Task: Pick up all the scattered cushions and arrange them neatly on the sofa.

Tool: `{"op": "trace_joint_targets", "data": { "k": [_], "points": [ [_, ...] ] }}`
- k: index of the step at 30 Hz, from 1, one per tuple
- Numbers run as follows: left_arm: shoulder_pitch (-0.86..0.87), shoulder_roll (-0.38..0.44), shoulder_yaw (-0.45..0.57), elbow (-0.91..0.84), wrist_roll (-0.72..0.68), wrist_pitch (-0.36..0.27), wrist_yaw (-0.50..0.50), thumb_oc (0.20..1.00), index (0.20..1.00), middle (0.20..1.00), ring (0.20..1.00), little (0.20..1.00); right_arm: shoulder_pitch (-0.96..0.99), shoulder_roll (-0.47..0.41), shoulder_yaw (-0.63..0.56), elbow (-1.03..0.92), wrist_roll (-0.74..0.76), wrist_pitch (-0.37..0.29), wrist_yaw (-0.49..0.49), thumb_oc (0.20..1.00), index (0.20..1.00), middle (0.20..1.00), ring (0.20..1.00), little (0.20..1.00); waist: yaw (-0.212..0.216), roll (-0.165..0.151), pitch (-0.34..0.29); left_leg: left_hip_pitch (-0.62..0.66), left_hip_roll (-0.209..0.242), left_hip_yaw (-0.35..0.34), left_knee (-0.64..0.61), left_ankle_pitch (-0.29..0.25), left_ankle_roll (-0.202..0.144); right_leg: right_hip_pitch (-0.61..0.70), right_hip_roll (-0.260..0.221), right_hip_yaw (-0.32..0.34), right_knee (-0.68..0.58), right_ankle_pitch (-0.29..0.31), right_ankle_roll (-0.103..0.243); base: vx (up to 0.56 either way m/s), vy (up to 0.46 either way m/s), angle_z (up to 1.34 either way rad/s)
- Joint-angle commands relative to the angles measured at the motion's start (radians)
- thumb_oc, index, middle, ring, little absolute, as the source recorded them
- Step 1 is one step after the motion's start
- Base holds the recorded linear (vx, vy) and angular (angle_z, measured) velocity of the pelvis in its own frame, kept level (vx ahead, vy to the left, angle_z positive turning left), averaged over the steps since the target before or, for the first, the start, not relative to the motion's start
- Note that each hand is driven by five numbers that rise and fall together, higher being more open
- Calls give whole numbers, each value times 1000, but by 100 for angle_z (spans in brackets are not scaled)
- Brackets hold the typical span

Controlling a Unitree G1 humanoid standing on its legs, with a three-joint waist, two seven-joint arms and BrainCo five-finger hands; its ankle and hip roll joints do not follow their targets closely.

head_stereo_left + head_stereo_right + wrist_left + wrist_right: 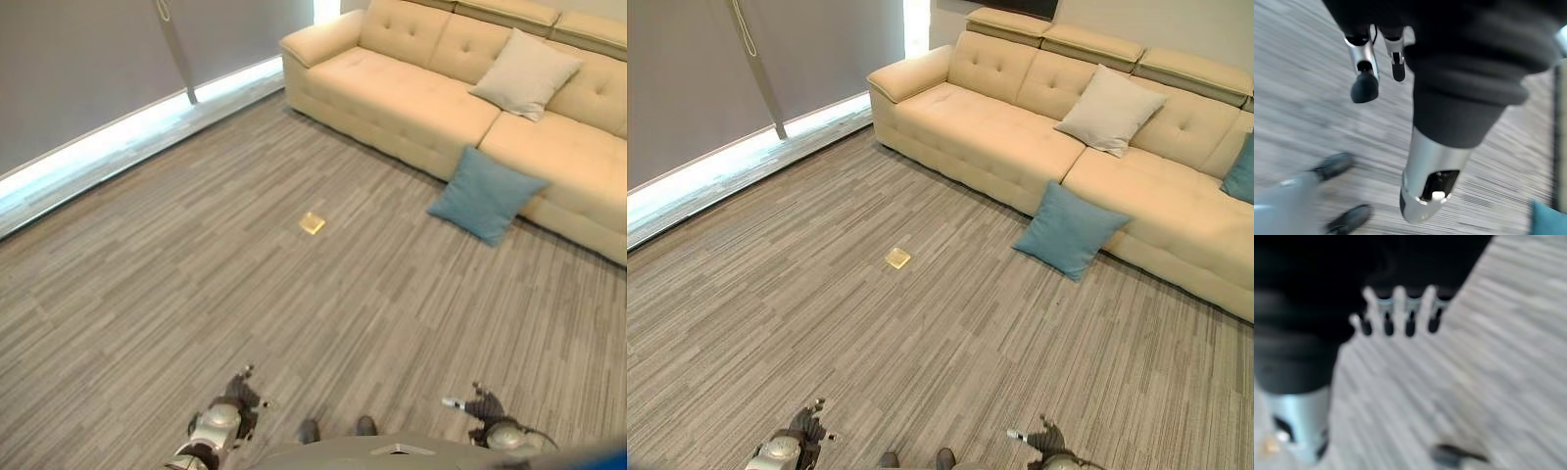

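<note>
A blue cushion [485,194] stands on the floor, leaning against the front of the cream sofa [392,98]. On the seat, a beige cushion [526,73] rests against the backrest. A second blue cushion [1242,168] sits at the sofa's far right end. My left hand [238,390] hangs low at my side, far from the cushions, its fingers [1364,83] relaxed and holding nothing. My right hand [480,403] also hangs low, with its fingers [1398,308] straight in a row and nothing in them.
A small yellow square [313,223] lies on the striped grey floor between me and the sofa. A grey blind [88,59] covers the window along the left wall, with a bright strip at its foot.
</note>
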Motion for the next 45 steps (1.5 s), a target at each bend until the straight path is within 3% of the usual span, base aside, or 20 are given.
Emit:
{"op": "trace_joint_targets", "data": {
  "k": [1,6,7,9,11,15,17,18,31,35,37,38,41,42,43,45],
  "points": [
    [-48,0,14,21,11,-20,-4,1000,1000,1000,1000,1000,-31,-21,-2,32,19,-5,-1,1000,1000,1000,1000,1000,-8,-13,-30,-6,34,1,8,-122,-53,-13,-41,-16,8,-59,72,-8,-46,6],
    [-65,10,12,27,1,-14,14,1000,1000,1000,1000,1000,-13,-16,-55,101,93,6,6,1000,1000,1000,1000,1000,-29,-18,-10,0,50,-8,50,-130,-52,-16,-25,20,23,-76,53,-24,-57,8],
    [-72,9,4,26,-1,-14,19,1000,1000,1000,1000,1000,-23,-22,-57,103,111,6,1,1000,1000,1000,1000,1000,-19,-27,17,-39,41,-48,135,-153,-53,-27,-25,46,46,-80,45,-122,-23,0],
    [-73,-5,-24,30,3,-17,18,1000,1000,1000,1000,1000,-27,-29,-55,116,108,5,-8,1000,1000,1000,1000,1000,-8,-30,38,-93,-13,-171,191,-179,-49,-53,-14,75,61,-83,38,-75,13,-62],
    [-59,-8,-29,38,20,-15,18,1000,1000,1000,1000,1000,-13,-31,-57,126,103,12,-3,1000,1000,1000,1000,1000,-17,-23,29,-79,-14,-140,159,-184,-19,-65,-21,102,55,-64,48,90,143,-69],
    [-48,3,-11,37,33,-18,21,1000,1000,1000,1000,1000,-22,-31,-28,134,69,25,2,1000,1000,1000,1000,1000,-3,-19,27,-58,1,-50,92,-170,1,-106,-21,136,37,-17,81,-4,133,-90],
    [-48,14,-2,30,30,-22,18,1000,1000,1000,1000,1000,-32,-28,-15,130,52,29,8,1000,1000,1000,1000,1000,11,-21,33,-46,8,-11,71,-167,0,-119,-19,117,41,-9,88,3,28,-113],
    [-47,23,4,26,29,-25,17,1000,1000,1000,1000,1000,-40,-26,-9,127,40,29,10,1000,1000,1000,1000,1000,22,-26,36,-33,14,12,59,-166,-4,-117,-25,70,39,-8,92,14,-12,-85],
    [-34,1,-6,56,71,-10,10,1000,1000,1000,1000,1000,-36,-46,18,92,3,20,19,1000,1000,1000,1000,1000,16,-10,25,46,21,-1,16,-167,-25,-46,-24,30,8,-46,79,51,-58,0],
    [-46,-7,-35,52,73,-11,9,1000,1000,1000,1000,1000,-24,-47,4,90,13,17,-1,1000,1000,1000,1000,1000,-19,-7,33,31,40,11,99,-198,-38,-38,-14,55,10,-57,57,-5,-171,1],
    [-66,-19,-74,40,83,-10,7,1000,1000,1000,1000,1000,1,-51,-12,86,29,11,-15,1000,1000,1000,1000,1000,-45,-10,51,-16,60,27,243,-223,-57,-24,-6,81,15,-69,34,-19,-195,-6],
    [-66,-19,-74,40,83,-10,7,1000,1000,1000,1000,1000,1,-51,-12,85,29,11,-15,1000,1000,1000,1000,1000,-45,-10,51,-19,61,26,247,-225,-58,-25,-6,80,16,-69,34,1,-170,-13],
    [-93,-27,-108,13,72,-12,3,1000,1000,1000,1000,1000,17,-54,-16,85,54,7,-19,1000,1000,1000,1000,1000,-49,-18,74,-89,66,-25,434,-190,-59,-1,9,117,19,-68,8,44,-128,-9],
    [-93,-27,-108,13,72,-12,3,1000,1000,1000,1000,1000,17,-54,-16,85,54,7,-19,1000,1000,1000,1000,1000,-49,-17,74,-90,66,-25,435,-190,-59,-1,9,117,20,-68,8,45,-38,-11],
    [-104,-35,-129,-6,65,-14,1,1000,1000,1000,1000,1000,15,-62,-9,84,53,9,-24,1000,1000,1000,1000,1000,-34,-17,90,-147,18,-96,459,-181,-41,1,11,140,25,-70,5,71,-30,-26],
    [-116,-41,-147,-8,65,-15,2,1000,1000,1000,1000,1000,9,-71,-6,82,57,6,-26,1000,1000,1000,1000,1000,-25,-21,97,-208,-29,-119,410,-192,-32,6,8,152,24,-79,10,127,-16,-51]
  ]
}}
